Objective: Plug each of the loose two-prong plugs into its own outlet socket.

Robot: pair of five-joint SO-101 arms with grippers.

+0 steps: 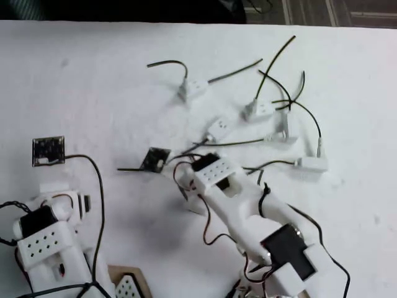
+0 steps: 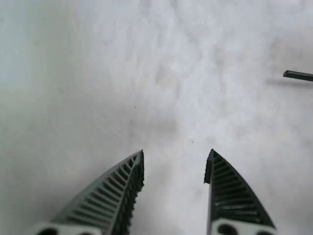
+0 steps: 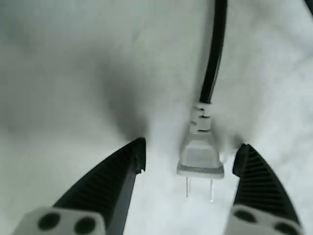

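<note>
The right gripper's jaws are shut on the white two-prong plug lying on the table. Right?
No. In the right wrist view the jaws of the right gripper stand open either side of the white two-prong plug, a gap each side. It does lie on the table.

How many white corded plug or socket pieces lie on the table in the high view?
5 white pieces: one farthest back, one right of it, one mid-table, one beside that, one rightmost. An arm may hide more.

The table (image 1: 93,81) is white and looks flat. Behind it is a dark floor (image 1: 310,11) with pale lines.
</note>
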